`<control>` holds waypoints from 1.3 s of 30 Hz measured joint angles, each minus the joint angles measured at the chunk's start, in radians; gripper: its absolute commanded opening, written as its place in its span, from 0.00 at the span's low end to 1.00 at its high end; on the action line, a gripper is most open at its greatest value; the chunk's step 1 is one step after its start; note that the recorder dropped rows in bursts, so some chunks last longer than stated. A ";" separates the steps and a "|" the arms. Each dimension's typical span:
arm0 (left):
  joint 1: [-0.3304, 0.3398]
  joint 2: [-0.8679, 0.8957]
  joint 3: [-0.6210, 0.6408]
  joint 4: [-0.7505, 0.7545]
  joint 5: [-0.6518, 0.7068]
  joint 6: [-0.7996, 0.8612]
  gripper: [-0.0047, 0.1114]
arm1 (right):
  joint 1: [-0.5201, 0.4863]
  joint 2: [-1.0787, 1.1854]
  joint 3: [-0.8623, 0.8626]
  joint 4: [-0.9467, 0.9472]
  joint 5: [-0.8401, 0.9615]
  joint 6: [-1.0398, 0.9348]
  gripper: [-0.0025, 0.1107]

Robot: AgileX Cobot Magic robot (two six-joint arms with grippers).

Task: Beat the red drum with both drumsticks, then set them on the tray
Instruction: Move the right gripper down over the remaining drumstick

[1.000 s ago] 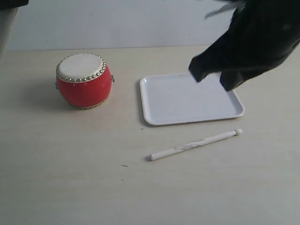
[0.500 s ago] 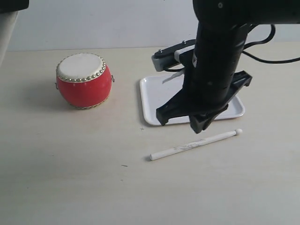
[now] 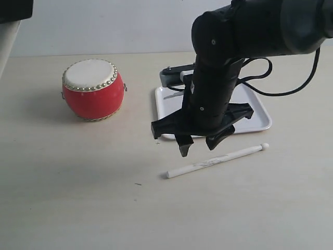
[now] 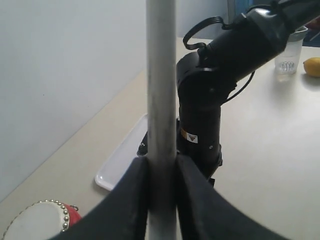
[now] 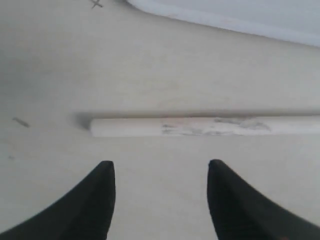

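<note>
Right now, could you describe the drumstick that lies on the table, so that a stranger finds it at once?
Find the white tray on the pale table, right of the red drum. Nearer the camera than the tray, below the open right gripper, lies a slim cream drumstick with grey marks. The other drumstick stands clamped in the left gripper; this one lies loose on the table.

You had the right gripper [image 3: 199, 144] hanging over the table [image 3: 78, 198] just off the near rim of the tray [image 3: 259, 121]. Its two black fingers were spread apart and pointing down with nothing between them, and the arm above it covered much of the tray. The drumstick [image 3: 216, 161] lay flat on the table just beyond that rim, clear of the fingers, its rounded tip toward the tray's right corner. The red drum [image 3: 92, 96] stood upright well to the tray's left.
</note>
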 measured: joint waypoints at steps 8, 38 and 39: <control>0.000 0.000 0.000 -0.006 0.000 -0.005 0.04 | 0.000 0.027 0.067 -0.082 -0.226 0.328 0.50; 0.000 0.000 0.000 -0.011 0.025 -0.007 0.04 | 0.000 0.029 0.226 -0.362 -0.309 1.358 0.50; 0.000 0.000 0.000 -0.011 0.025 -0.007 0.04 | 0.000 0.029 0.226 -0.362 -0.315 1.358 0.50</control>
